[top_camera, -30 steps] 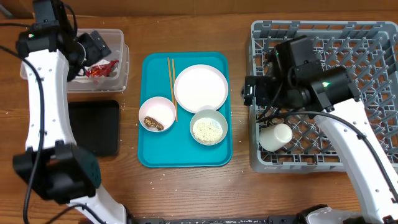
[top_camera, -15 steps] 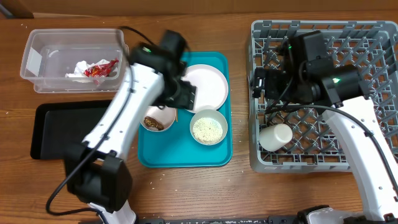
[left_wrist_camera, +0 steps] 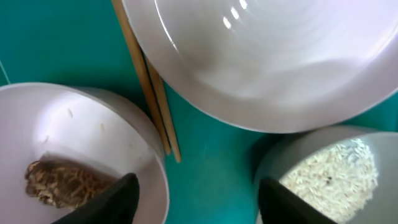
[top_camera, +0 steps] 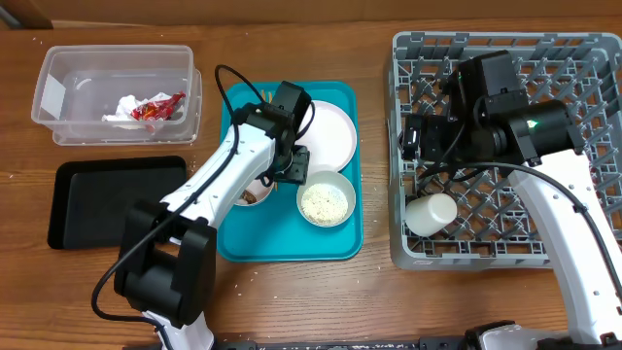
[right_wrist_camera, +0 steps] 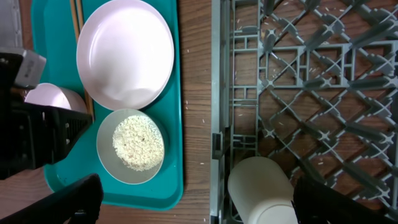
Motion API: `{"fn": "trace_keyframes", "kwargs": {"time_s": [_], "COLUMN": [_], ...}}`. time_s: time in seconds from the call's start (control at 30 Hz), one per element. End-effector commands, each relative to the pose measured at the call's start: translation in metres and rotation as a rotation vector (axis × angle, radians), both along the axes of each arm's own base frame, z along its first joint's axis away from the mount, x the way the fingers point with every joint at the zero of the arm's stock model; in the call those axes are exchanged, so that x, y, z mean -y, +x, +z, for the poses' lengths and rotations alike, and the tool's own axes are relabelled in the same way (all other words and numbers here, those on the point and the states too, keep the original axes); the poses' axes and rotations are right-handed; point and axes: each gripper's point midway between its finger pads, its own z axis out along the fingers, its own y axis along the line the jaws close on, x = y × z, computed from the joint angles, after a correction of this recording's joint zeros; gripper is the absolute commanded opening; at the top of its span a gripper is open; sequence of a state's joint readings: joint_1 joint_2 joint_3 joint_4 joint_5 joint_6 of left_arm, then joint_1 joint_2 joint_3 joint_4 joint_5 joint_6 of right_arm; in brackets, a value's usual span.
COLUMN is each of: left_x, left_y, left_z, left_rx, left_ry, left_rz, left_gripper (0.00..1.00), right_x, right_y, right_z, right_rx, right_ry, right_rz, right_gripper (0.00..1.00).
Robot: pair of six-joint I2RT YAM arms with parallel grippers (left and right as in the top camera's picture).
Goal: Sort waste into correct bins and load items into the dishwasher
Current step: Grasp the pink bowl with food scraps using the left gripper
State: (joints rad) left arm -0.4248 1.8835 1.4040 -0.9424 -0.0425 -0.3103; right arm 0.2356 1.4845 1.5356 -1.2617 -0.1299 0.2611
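My left gripper [top_camera: 292, 167] [left_wrist_camera: 199, 202] is open and empty, low over the teal tray between the bowl with the brown food lump [top_camera: 243, 194] [left_wrist_camera: 56, 177] and the bowl of rice [top_camera: 325, 200] [left_wrist_camera: 339, 174]. The white plate [top_camera: 321, 131] [left_wrist_camera: 267, 56] and two chopsticks [top_camera: 264, 95] [left_wrist_camera: 149, 93] lie just beyond it. My right gripper [top_camera: 416, 141] [right_wrist_camera: 205, 199] is open and empty above the left edge of the grey rack [top_camera: 544, 58] [right_wrist_camera: 311, 81]. The white cup [top_camera: 431, 212] [right_wrist_camera: 261, 190] lies in the rack. Napkin and red wrapper [top_camera: 155, 105] lie in the clear tub [top_camera: 68, 68].
The black tray [top_camera: 117, 201] lies in front of the clear tub at the left. The teal tray [top_camera: 282, 243] [right_wrist_camera: 56, 37] holds the dishes in the middle. A few rice grains are scattered on the wooden table [top_camera: 379, 292] near the rack.
My left arm has swung from the clear tub to the teal tray and come down between the two bowls. The wrapper stays in the tub. The right arm has shifted slightly right.
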Motion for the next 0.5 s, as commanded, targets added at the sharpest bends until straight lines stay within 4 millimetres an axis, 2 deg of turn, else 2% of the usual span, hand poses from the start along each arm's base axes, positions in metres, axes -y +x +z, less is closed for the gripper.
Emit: {"fn": "trace_keyframes", "kwargs": {"time_s": [0.0, 0.1, 0.23, 0.33, 0.47], "left_x": [-0.011, -0.021, -0.023, -0.023, -0.025], "left_y": [-0.006, -0.007, -0.006, -0.008, -0.012], "left_z": [-0.019, -0.024, -0.026, -0.03, -0.035], "left_rx": [-0.015, 0.0, 0.006, 0.005, -0.003], "left_ry": [0.028, 0.069, 0.077, 0.077, 0.081], "left_rz": [0.098, 0.151, 0.156, 0.155, 0.155], "left_gripper": [0.56, 0.48, 0.45, 0.29, 0.21], "right_x": [0.002, 0.002, 0.002, 0.003, 0.004], "right_y": [-0.001, -0.002, -0.003, -0.003, -0.005], "right_z": [0.0, -0.001, -0.001, -0.002, -0.002], "right_rx": [-0.002, -0.008, -0.013, -0.014, -0.02], "right_ry": [-0.005, -0.007, -0.008, -0.009, -0.017], "right_rz": [0.003, 0.003, 0.003, 0.003, 0.0], "right_gripper": [1.0, 1.0, 1.0, 1.0, 1.0]}}
